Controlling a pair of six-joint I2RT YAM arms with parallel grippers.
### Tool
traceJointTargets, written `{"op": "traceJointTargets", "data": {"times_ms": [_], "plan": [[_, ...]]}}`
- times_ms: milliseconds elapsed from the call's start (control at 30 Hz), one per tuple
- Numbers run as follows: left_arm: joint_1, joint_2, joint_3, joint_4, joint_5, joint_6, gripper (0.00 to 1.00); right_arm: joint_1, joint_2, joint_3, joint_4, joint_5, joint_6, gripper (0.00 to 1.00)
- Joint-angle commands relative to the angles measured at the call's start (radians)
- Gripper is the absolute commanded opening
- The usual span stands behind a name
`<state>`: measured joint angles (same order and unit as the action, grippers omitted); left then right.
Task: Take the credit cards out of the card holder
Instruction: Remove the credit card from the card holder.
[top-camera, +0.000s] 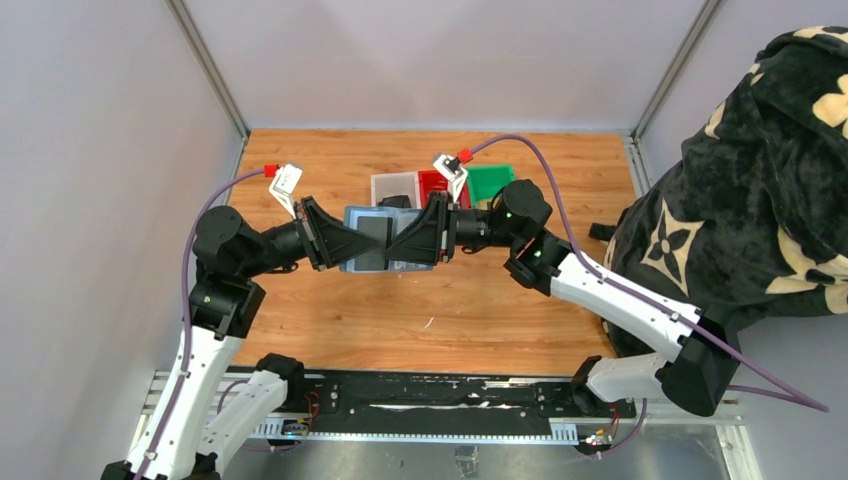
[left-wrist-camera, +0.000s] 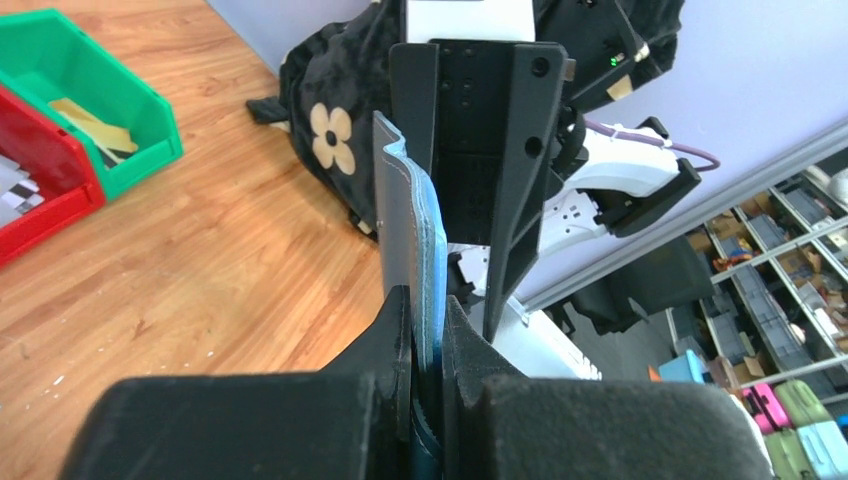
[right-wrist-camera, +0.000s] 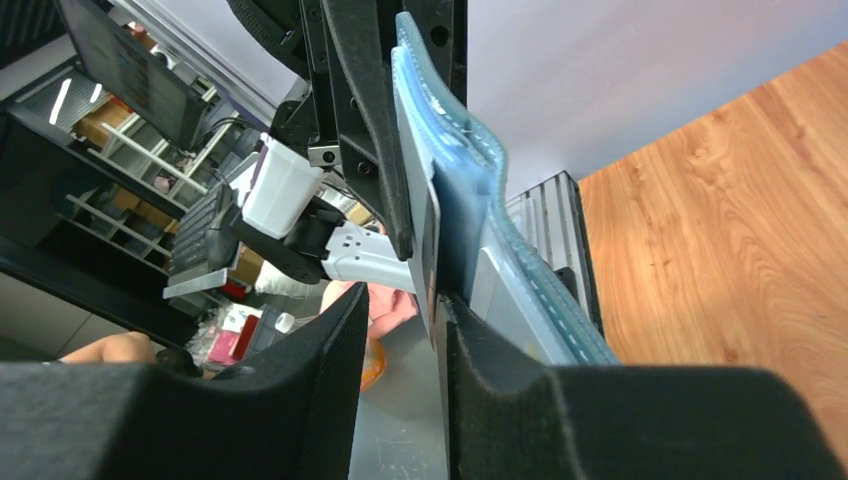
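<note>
Your left jaws clamp the card holder (left-wrist-camera: 436, 260) aloft over the desk (top-camera: 450, 320); your right jaws stand apart around the edge of a credit card (right-wrist-camera: 428, 250). Pinch only that card, then pull straight out.

1. We take this for a robotics lab, a fenced test cell rather than a home or shop.
2. We see a wooden table (top-camera: 440, 300) boxed in by plain grey panels (top-camera: 100, 150) on metal posts (top-camera: 208, 65).
3. We see two arms (top-camera: 200, 370) bolted to a black rail (top-camera: 430, 400) at the table's near edge, with purple cables (top-camera: 515, 138) running to their wrists.
4. We see a red bin (left-wrist-camera: 40, 190) and a green bin (left-wrist-camera: 90, 100) standing side by side on the table.
5. Beyond the cell, we see storage shelves (left-wrist-camera: 790, 240) crowded with boxes and bins.
</note>
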<state>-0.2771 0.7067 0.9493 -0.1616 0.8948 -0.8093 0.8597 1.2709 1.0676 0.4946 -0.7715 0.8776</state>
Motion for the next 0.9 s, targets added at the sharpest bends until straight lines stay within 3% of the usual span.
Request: {"op": "traceJointTargets", "data": {"times_ms": [0, 200, 300, 467, 667, 867], "plan": [[-0.007, -0.026, 0.003, 0.117, 0.103, -0.079, 0.02, 0.008, 0.032, -0.008, 0.1, -0.016, 0.053, 0.3], [-0.007, -0.023, 0.001, 0.146, 0.129, -0.118, 0.07, 0.007, 0.021, -0.032, 0.181, -0.024, 0.097, 0.11], [-0.007, -0.023, -0.002, 0.193, 0.138, -0.162, 0.2, 0.006, -0.001, -0.055, 0.204, -0.016, 0.1, 0.0], [-0.007, -0.023, 0.004, 0.236, 0.153, -0.214, 0.23, 0.004, -0.024, -0.08, 0.213, -0.01, 0.098, 0.0], [-0.007, -0.027, 0.018, 0.246, 0.153, -0.225, 0.11, -0.004, -0.06, -0.113, 0.228, -0.005, 0.098, 0.0], [-0.007, -0.029, 0.026, 0.248, 0.147, -0.229, 0.06, -0.007, -0.087, -0.144, 0.239, 0.006, 0.098, 0.0]]}}
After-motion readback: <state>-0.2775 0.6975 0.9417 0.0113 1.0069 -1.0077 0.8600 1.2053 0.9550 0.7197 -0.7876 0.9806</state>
